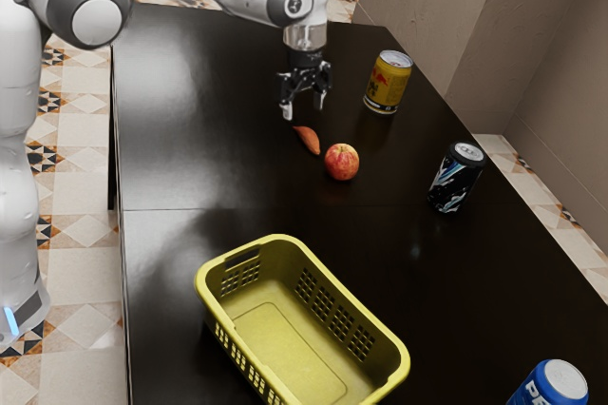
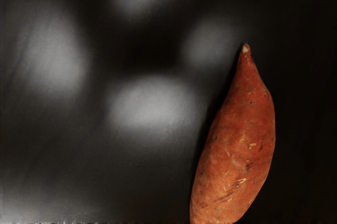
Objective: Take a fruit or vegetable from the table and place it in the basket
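The 2 jaws stand spread with nothing between them, over the surface (image 1: 195,129) beyond the basket's (image 1: 276,238) far end in the exterior view. From them toward the basket lies the sweet potato (image 1: 308,141), on the surface, and nearer the basket sits the apple (image 1: 342,163). Step 1, the pick, looks to be in hand, likely of the sweet potato: the next move calls for centring over its body, straddling its narrow width, lowering, then closing.

Patterned floor tiles (image 1: 81,272) and plain walls (image 1: 560,72) beside a dark table (image 1: 190,139) suggest a home, room unclear.
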You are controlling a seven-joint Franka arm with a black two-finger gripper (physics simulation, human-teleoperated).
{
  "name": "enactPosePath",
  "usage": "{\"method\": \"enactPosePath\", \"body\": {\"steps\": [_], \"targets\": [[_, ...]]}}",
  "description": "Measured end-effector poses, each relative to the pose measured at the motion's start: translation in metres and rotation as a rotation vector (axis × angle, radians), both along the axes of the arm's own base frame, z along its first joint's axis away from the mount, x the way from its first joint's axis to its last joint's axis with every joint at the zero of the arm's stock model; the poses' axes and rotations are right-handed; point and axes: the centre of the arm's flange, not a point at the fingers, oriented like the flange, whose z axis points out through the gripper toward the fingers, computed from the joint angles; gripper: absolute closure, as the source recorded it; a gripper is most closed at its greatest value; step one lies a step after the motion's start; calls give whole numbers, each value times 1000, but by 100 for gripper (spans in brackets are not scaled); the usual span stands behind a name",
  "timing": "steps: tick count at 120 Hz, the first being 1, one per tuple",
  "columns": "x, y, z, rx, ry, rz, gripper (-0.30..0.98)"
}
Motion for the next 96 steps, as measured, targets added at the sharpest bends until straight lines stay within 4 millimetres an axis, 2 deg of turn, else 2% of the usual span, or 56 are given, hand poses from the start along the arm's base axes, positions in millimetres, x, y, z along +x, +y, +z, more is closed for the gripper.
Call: {"method": "enactPosePath", "body": {"steps": [12, 29, 41, 50, 62, 76, 96], "targets": [[-10, 2, -2, -10, -5, -23, 0], [-15, 20, -10, -10, -7, -41, 0], [-10, 16, -14, 0, -12, -85, 0], [-2, 12, -30, 1, -3, -120, 0], [4, 18, -47, -4, -3, -139, 0], [16, 23, -46, 10, -30, -168, 0], [21, 27, -47, 23, -50, -201, 0]]}}
